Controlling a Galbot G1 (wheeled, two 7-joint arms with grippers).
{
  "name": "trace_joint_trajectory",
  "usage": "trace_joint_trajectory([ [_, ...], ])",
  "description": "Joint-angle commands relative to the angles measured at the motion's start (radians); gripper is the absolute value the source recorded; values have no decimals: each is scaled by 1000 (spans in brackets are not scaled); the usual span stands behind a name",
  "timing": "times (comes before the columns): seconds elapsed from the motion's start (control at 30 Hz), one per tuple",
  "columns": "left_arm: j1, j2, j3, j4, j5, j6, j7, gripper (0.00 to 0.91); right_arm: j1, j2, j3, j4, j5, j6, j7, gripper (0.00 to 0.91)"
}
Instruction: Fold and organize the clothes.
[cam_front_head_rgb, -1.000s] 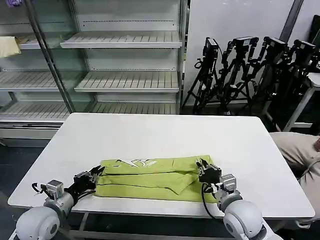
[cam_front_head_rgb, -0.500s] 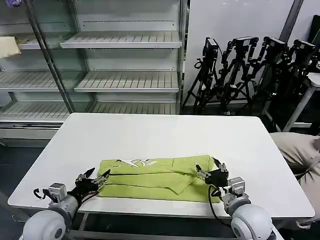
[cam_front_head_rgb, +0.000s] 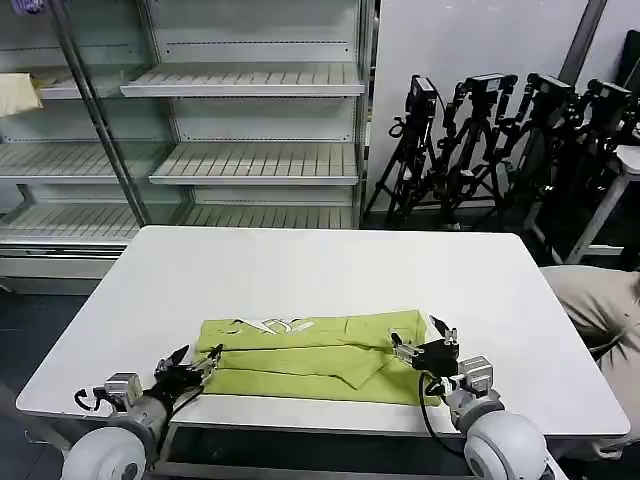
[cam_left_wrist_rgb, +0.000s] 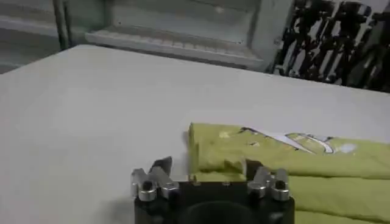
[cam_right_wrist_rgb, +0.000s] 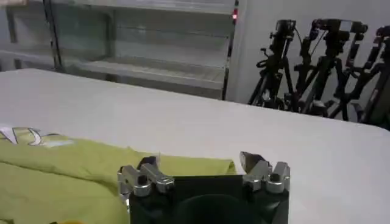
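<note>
The clothes, a lime yellow-green T-shirt (cam_front_head_rgb: 310, 358) with a white print (cam_front_head_rgb: 268, 325), lie folded into a long band near the white table's front edge. My left gripper (cam_front_head_rgb: 196, 365) hangs open just off the shirt's left end, empty; in the left wrist view the shirt (cam_left_wrist_rgb: 292, 161) lies just past its spread fingertips (cam_left_wrist_rgb: 206, 164). My right gripper (cam_front_head_rgb: 420, 343) stands open at the shirt's right end, holding nothing. From the right wrist the shirt (cam_right_wrist_rgb: 73, 167) runs off to one side of its fingertips (cam_right_wrist_rgb: 198, 161).
The white table (cam_front_head_rgb: 320, 265) has bare room behind and beside the shirt. Empty glass-fronted shelving (cam_front_head_rgb: 200, 120) stands beyond it, black tripods (cam_front_head_rgb: 500, 140) at the back right. A person in beige (cam_front_head_rgb: 600, 305) sits at the right edge.
Both grippers have let go of the shirt, opened, and drawn back toward the front edge. The shirt stays folded where it was.
</note>
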Motion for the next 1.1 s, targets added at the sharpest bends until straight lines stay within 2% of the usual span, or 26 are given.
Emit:
trace_joint_trajectory([
  [0.03,-8,-16,19,23,-31,6,-55,10,-7,1,4,-1,-3,2,-2,907],
  [0.6,-34,-14,49,10,13,1,-42,10,-4,8,3,-11,-3,2,-4,907],
  [0.7,-33,10,10,15,69,11,29,0,-1,7,3,-11,-3,2,-4,907],
  [0.87,-49,140,-164,74,105,26,119,0,-1,4,8,-8,-3,2,-5,907],
  [1.0,1,244,-369,137,149,25,221,0,-16,17,21,-13,-9,20,-17,907],
  [1.1,21,295,-454,135,159,29,243,0,-26,21,26,-18,-17,28,-25,907],
])
